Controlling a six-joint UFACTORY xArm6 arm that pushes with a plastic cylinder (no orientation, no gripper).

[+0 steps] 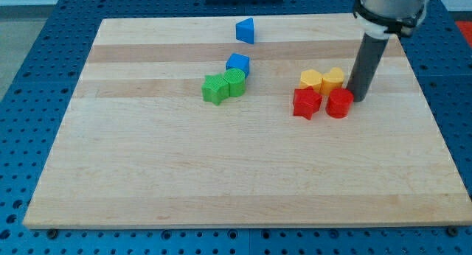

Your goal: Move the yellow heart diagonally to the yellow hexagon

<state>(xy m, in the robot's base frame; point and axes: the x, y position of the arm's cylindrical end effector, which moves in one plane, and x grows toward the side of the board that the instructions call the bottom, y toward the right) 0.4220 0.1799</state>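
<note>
The yellow heart (333, 79) sits right of centre on the wooden board (221, 174), touching the yellow hexagon (312, 80) on its left. My tip (358, 98) stands just right of the yellow heart and right of the red cylinder (340, 103), close to both. The red star (306, 103) lies below the yellow hexagon, left of the red cylinder.
A blue triangle (245, 30) lies near the view's top. A blue block (237, 63) sits above a green cylinder (235, 82) and a green star (215, 88), clustered left of centre. A blue perforated table surrounds the board.
</note>
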